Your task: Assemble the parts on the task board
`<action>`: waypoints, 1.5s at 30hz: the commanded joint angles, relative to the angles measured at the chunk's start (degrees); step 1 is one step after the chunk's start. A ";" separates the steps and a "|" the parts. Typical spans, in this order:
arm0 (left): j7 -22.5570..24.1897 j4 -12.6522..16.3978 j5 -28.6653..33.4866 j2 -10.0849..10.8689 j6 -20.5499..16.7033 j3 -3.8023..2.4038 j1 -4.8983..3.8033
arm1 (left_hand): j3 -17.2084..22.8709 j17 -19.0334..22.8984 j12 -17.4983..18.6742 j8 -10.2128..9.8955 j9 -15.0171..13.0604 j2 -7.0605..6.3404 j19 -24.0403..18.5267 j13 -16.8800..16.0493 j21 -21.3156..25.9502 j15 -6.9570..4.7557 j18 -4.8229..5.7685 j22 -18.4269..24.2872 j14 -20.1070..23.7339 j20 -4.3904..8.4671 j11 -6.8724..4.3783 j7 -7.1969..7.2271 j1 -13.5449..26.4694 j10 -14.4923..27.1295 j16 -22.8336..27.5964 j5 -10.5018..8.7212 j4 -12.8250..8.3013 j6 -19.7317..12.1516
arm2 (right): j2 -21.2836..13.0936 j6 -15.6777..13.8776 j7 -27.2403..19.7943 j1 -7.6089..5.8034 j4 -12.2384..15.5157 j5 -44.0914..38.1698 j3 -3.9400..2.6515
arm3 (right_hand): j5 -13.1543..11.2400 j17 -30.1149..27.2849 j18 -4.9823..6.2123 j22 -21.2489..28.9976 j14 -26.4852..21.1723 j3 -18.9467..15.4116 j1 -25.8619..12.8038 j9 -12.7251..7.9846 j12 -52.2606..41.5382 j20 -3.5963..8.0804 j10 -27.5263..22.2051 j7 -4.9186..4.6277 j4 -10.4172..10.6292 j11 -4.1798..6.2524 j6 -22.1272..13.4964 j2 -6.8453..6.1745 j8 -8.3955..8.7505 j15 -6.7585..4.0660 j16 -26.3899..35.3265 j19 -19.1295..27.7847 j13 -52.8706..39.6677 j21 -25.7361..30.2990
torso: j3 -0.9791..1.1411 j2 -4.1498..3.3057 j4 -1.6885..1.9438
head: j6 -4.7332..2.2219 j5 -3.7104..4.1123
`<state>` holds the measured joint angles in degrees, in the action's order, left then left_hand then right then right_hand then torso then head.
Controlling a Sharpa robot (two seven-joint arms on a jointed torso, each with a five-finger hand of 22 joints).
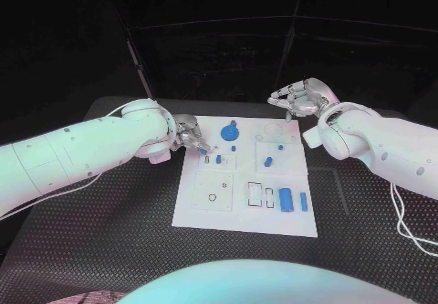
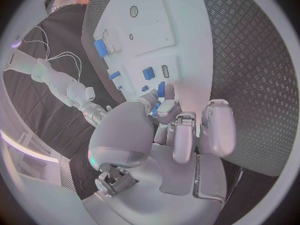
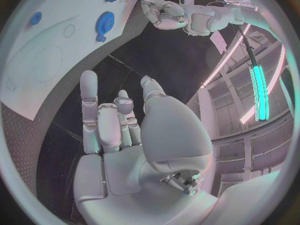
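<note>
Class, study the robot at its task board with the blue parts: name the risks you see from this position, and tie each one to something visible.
1. The left hand sits at the task board's edge, fingers right beside a small blue part; a slip might knock it out of place.
2. Several loose-looking parts, such as the blue cylinder, lie on the board; nudging the board might roll them.
3. The right hand hovers beyond the board's far corner, near the blue gear; a hasty reach may bump it.

No text, label, brand, number or sign can be read anywhere in these views. The task board [image 1: 245, 218] bears only outlined shapes, with no legible lettering on them.
</note>
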<state>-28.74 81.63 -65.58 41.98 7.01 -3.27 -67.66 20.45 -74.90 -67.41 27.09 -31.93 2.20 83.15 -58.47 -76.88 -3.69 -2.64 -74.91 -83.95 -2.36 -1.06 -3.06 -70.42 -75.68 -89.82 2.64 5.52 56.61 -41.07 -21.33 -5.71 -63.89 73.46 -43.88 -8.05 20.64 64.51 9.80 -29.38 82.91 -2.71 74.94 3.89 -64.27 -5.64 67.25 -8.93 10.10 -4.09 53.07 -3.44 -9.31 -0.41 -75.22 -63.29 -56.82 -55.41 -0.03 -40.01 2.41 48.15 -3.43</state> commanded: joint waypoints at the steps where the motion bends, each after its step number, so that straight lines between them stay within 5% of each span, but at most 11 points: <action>1: -0.38 0.99 -4.61 0.19 -3.93 -0.03 0.48 | 7.80 -15.10 -0.15 0.43 -0.27 -0.22 0.31 -0.09 -0.25 -0.31 -0.66 -5.01 -6.05 -0.03 0.05 -0.03 0.77 -0.45 -0.18 0.32 -7.00 -0.33 | 0.01 0.24 -0.41 -0.11 0.00 -0.05 -0.04 | 0.28 0.03 0.42 -0.04 0.13 -0.08 -0.03 0.08 -0.19 -0.12 0.07 0.08 0.36 0.14 -0.25 0.55 -0.21 0.03 -0.08 -0.33 0.01 -0.02 | 0.00 -0.08 0.00 | 0.03 -0.05; 13: -0.99 1.66 -6.45 -0.50 -2.66 -0.01 1.91 | 9.38 -15.10 -0.13 0.86 -0.59 -0.70 0.33 -0.03 -0.19 -0.36 -0.66 -5.04 -6.05 0.01 0.01 0.01 1.58 -0.53 -0.18 0.32 -7.14 -0.41 | -0.02 0.31 -0.39 -0.11 -0.09 -0.05 -0.04 | 0.28 0.03 0.42 -0.04 0.13 -0.08 -0.03 0.08 -0.19 -0.12 0.07 0.08 0.36 0.14 -0.25 0.55 -0.21 0.03 -0.08 -0.33 0.01 -0.02 | 0.03 -0.08 -0.07 | 0.22 -0.10; 45: -1.50 1.34 -7.89 -1.21 2.44 0.01 2.80 | 11.98 -15.10 0.06 1.79 -1.36 -1.49 0.39 0.22 -0.13 -0.43 -0.66 -5.14 -6.05 0.07 -0.07 0.10 2.79 -0.51 -0.18 0.39 -7.75 -0.54 | -0.10 0.40 -0.35 -0.11 -0.09 -0.05 -0.03 | 0.28 0.03 0.42 -0.04 0.13 -0.08 -0.03 0.08 -0.19 -0.12 0.07 0.08 0.36 0.14 -0.25 0.55 -0.21 0.03 -0.08 -0.33 0.01 -0.02 | 0.00 -0.08 -0.02 | 0.58 -0.12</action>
<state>-29.72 82.95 -73.10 40.82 7.67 -3.46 -65.16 25.82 -74.91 -67.42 28.69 -33.38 0.25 83.16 -58.29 -76.88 -3.68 -2.64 -74.91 -83.95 -2.35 -0.94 -3.18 -67.77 -75.95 -89.83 2.87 3.93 56.10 -41.17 -21.27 -5.66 -63.89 73.29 -43.88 -8.05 20.64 64.51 9.80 -29.37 82.91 -2.71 74.94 3.89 -64.27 -5.65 67.25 -8.93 10.10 -4.09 53.07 -3.45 -9.31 -0.41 -75.22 -63.29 -56.81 -55.41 -0.03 -40.09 2.36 48.69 -3.54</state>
